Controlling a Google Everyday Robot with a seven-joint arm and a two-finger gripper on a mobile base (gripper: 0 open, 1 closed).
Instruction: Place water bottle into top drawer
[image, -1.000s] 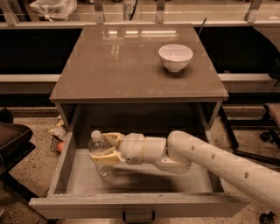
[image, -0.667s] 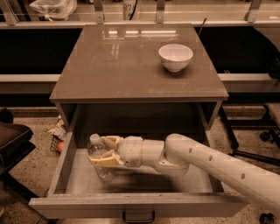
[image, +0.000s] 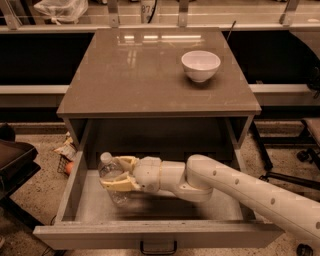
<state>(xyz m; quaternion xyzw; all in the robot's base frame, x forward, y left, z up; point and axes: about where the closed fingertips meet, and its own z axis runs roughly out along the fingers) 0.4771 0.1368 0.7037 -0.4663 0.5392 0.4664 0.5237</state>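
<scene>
The top drawer (image: 75, 185) is pulled open under the tabletop, with a small dark handle (image: 158, 247) on its front panel. The water bottle (image: 111, 175), clear with a white cap, stands nearly upright inside the drawer at its left side, its base near the drawer floor. My gripper (image: 116, 173) reaches in from the right on a white arm and its tan fingers (image: 121, 183) are starting to open around the bottle's body.
A white bowl (image: 200, 65) sits on the tabletop (image: 130, 70) at the back right. A dark chair (image: 12, 160) stands at the left, litter (image: 65, 150) lies on the floor beside the drawer, and chair legs (image: 285, 175) are at the right.
The gripper and bottle have shifted slightly left inside the drawer; the fingers have begun to open around the bottle.
</scene>
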